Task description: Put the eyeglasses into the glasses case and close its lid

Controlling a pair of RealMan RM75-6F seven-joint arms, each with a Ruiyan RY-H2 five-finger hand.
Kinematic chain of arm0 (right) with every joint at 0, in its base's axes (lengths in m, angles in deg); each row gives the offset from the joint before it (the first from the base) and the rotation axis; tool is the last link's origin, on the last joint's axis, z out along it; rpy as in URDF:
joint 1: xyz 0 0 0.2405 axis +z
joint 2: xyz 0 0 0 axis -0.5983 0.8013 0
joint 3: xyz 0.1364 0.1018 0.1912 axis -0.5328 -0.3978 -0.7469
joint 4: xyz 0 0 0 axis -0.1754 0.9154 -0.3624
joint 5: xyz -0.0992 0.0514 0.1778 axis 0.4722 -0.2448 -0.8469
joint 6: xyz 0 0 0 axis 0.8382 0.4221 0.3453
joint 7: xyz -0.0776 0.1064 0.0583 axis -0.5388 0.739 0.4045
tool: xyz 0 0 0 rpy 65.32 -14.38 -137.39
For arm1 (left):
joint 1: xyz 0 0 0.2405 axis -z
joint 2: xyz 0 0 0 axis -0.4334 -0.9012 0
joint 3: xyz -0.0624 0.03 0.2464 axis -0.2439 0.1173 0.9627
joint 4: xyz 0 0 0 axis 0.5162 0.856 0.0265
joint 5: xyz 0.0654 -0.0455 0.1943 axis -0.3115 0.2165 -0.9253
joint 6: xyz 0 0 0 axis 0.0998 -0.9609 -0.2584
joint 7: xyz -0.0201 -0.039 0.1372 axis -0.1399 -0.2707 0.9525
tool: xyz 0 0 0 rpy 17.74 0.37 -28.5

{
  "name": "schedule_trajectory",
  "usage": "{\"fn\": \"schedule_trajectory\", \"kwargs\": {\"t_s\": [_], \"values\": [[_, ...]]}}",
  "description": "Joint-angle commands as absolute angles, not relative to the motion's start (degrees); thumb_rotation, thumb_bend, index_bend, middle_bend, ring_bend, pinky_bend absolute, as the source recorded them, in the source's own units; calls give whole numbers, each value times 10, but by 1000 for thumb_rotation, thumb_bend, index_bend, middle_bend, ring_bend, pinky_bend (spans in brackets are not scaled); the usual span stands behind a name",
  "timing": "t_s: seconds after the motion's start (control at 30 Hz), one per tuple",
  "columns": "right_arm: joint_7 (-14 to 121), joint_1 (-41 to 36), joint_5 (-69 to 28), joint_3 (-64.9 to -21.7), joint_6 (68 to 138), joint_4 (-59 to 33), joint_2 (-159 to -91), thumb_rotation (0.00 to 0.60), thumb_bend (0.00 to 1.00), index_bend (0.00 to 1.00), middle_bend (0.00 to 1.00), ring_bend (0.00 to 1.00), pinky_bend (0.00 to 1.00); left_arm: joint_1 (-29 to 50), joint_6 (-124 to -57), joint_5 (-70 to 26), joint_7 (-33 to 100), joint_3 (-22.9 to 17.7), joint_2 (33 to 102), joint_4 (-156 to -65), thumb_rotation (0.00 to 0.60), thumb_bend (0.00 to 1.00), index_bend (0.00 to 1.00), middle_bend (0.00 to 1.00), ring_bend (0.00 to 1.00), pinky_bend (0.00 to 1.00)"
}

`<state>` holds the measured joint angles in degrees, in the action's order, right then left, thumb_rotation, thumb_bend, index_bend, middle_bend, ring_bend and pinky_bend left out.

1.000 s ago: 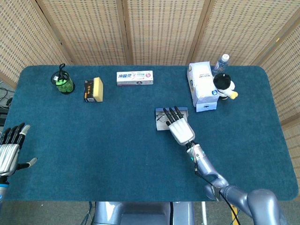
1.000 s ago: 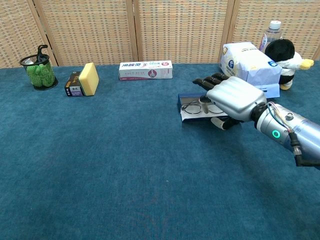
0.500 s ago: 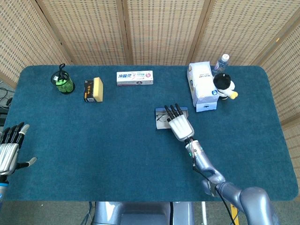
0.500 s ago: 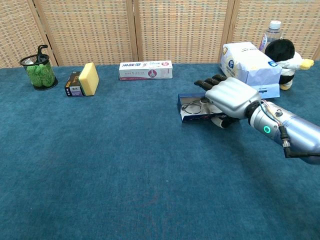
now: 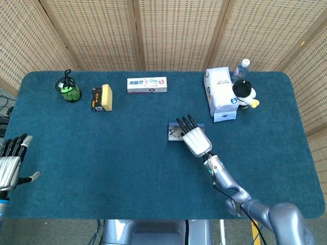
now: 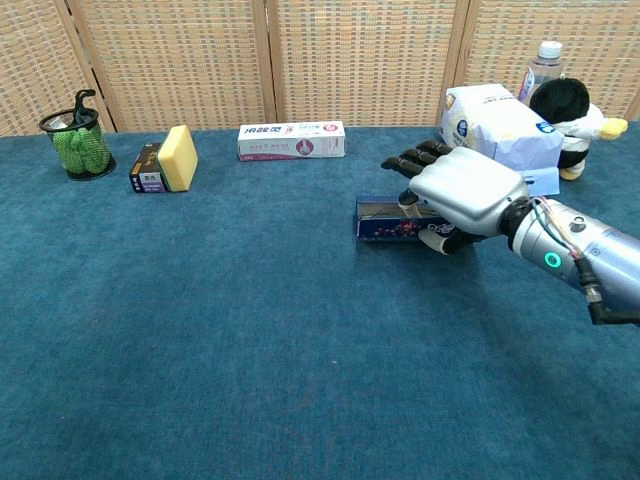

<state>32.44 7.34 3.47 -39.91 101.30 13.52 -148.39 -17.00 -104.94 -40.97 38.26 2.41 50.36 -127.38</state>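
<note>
Glasses case (image 6: 385,222): print, text unreadable

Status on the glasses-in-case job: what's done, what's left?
Done: eyeglasses lie inside the glasses case. In hand: the right robot hand is over the case with its lid tilted partway up. Left: shutting the lid fully. The left robot hand is idle at the table edge.

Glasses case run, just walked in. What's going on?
The right hand rests on the glasses case mid-table, palm down, fingers reaching past its far edge. The eyeglasses already lie inside. From the chest view the case's front flap looks raised, so the lid seems to be closing but isn't fully shut. The left hand sits idle and open at the table's left edge, holding nothing.
</note>
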Motion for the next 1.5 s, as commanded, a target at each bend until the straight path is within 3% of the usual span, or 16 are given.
{"fn": "schedule_trajectory", "kwargs": {"t_s": [0.03, 0.3, 0.57, 1.5], "values": [[314, 60, 61, -375, 1037, 66, -1435, 600, 570, 700, 61, 0, 36, -170, -1050, -410, 383, 24, 503, -1274, 600, 0, 0, 0, 0, 0], [266, 38, 89, -343, 1053, -63, -1358, 600, 569, 700, 66, 0, 36, -171, -1051, -413, 384, 25, 504, -1275, 600, 0, 0, 0, 0, 0], [221, 33, 80, -331, 1020, -129, -1319, 600, 569, 701, 66, 0, 35, -170, -1051, -412, 386, 26, 505, -1274, 600, 0, 0, 0, 0, 0], [138, 62, 39, -357, 942, -93, -1337, 600, 569, 701, 66, 0, 36, -168, -1045, -406, 392, 25, 508, -1272, 600, 0, 0, 0, 0, 0]]}}
